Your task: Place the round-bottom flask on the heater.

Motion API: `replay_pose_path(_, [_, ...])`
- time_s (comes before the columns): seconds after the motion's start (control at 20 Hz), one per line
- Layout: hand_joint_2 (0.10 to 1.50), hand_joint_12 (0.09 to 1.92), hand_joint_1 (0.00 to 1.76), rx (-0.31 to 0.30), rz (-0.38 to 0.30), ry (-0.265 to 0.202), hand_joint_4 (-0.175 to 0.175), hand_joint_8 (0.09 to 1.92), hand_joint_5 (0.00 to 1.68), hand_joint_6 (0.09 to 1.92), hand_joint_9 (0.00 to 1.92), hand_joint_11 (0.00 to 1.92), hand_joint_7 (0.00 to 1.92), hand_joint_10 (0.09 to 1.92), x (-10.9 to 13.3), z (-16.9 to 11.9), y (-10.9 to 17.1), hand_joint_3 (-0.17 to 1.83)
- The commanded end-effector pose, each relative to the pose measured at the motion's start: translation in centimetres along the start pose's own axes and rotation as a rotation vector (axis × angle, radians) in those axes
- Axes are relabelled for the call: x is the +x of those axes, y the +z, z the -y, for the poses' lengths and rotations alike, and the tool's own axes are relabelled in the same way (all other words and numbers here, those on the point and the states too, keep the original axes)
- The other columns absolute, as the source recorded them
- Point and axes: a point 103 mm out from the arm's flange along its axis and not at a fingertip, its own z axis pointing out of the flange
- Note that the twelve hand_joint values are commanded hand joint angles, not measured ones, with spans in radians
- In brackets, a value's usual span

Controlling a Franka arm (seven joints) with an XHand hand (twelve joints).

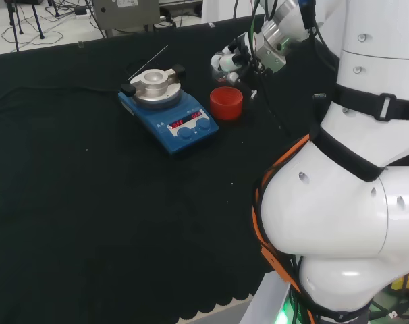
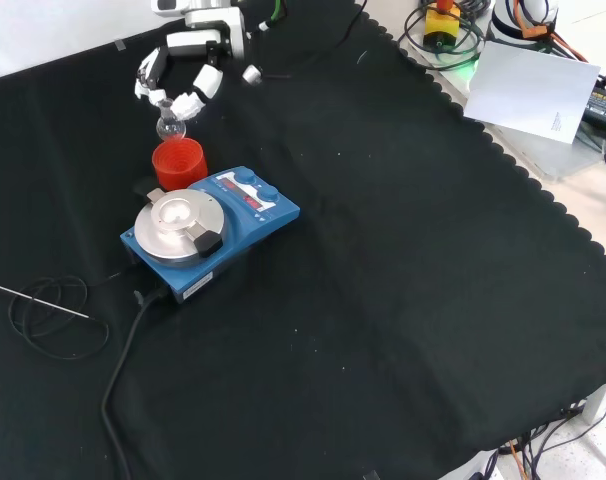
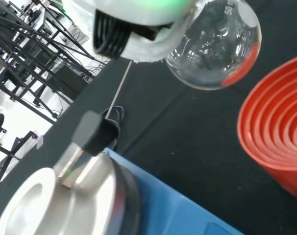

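Hand (image 2: 183,75) curls its fingers round the round-bottom flask (image 2: 169,126), hanging just above the red ribbed stand (image 2: 178,162); heater (image 2: 208,225) just beside.

White arm, black and white hand

The arm (image 1: 353,196) has rounded white links, black straps and orange cables; the hand (image 2: 188,75) has white-tipped fingers.

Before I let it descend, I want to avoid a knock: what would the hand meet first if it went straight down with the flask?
Probably the red ribbed stand. In the front view the round-bottom flask, held by the hand, hangs just above the stand's rim, not over the heater. Depth is unclear, so it might also pass beside the stand onto the cloth.
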Motion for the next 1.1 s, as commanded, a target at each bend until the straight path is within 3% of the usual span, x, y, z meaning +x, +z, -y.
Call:
replay_pose_path(0.05, [0.67, 1.27, 1.14, 0.010, 0.003, -0.022, 0.036, 0.64, 1.19, 0.85, 0.83, 0.52, 0.63, 0.59, 1.9, 1.1, -0.6, 0.72])
replay_pose_path(0.7, [0.67, 1.27, 1.14, 0.055, -0.006, -0.115, 0.035, 0.65, 1.19, 0.85, 0.84, 0.53, 0.63, 0.59, 8.8, 1.3, 0.4, 0.72])
replay_pose_path(1.1, [0.66, 1.27, 1.14, 0.120, -0.008, -0.162, 0.034, 0.65, 1.19, 0.85, 0.84, 0.53, 0.63, 0.59, 12.3, 1.1, 2.0, 0.73])
